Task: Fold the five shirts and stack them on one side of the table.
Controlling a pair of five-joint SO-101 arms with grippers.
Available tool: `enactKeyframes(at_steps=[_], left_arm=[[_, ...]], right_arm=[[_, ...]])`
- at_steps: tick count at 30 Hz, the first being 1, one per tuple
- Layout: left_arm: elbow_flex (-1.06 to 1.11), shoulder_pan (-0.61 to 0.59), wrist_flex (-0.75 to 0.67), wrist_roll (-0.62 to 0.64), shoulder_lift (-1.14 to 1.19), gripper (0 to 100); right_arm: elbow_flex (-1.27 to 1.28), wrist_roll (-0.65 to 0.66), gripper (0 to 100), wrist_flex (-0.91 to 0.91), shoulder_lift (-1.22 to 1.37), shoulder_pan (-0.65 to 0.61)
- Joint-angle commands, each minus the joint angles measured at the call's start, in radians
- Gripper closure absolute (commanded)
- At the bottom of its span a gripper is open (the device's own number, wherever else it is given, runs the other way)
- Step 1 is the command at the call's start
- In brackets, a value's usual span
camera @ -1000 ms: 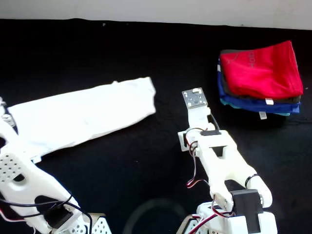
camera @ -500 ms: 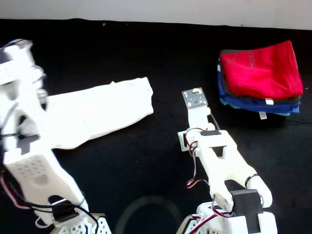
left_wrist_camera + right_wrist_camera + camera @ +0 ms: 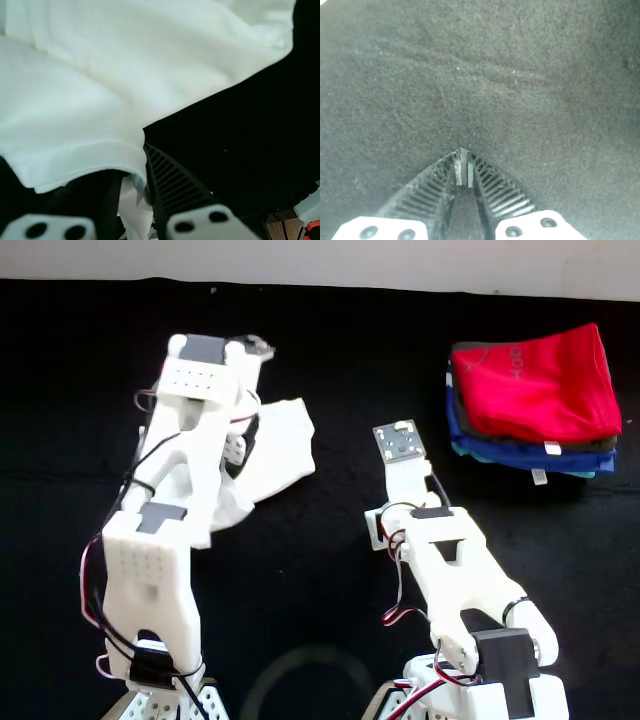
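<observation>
A white shirt (image 3: pixel 283 444) lies left of the table's middle, doubled over on itself, with my left arm over most of it. My left gripper (image 3: pixel 238 452) is down on it and shut on a fold of the white shirt (image 3: pixel 125 65); the hem is pinched at the fingertips (image 3: pixel 144 146). My right gripper (image 3: pixel 400 441) rests at the table's centre, shut and holding nothing, its tips (image 3: pixel 462 172) on the black cloth. A stack of folded shirts (image 3: pixel 530 395), red on top with dark and blue ones below, sits at the far right.
Black cloth (image 3: pixel 330 570) covers the whole table. A pale wall edge (image 3: pixel 320 260) runs along the back. Open cloth lies between the white shirt and the stack, and along the front between the two arm bases.
My left arm swung from the left edge up and to the right, carrying the shirt's left end over its right half. The long spread shirt is now short and doubled. The right arm stayed still.
</observation>
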Motion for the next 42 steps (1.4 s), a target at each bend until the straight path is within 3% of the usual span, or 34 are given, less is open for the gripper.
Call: enactKeyframes(at_steps=[1,5,14,27,31,38,42], left_arm=[[-0.012,0.013,-0.054,-0.002,0.042,99],[-0.044,0.038,-0.060,-0.002,0.044,99],[-0.429,0.065,-0.038,0.000,0.054,99],[-0.447,0.185,-0.173,-0.003,0.208,98],[-0.449,0.180,-0.198,0.000,0.217,89],[-0.590,0.179,-0.189,0.000,0.150,87],[-0.693,0.151,-0.109,0.000,0.116,87]], right_arm=[[-0.028,-0.003,99.2,-0.002,0.016,-0.010],[-0.028,-0.003,99.2,-0.002,0.016,-0.010],[-0.028,-0.003,99.2,-0.002,0.016,-0.010],[-0.028,-0.006,99.2,-0.002,0.016,-0.010],[-0.028,-0.006,99.2,-0.002,0.016,-0.010],[-0.028,-0.005,99.2,-0.002,0.016,-0.010],[-0.028,-0.003,99.2,-0.002,0.016,-0.010]])
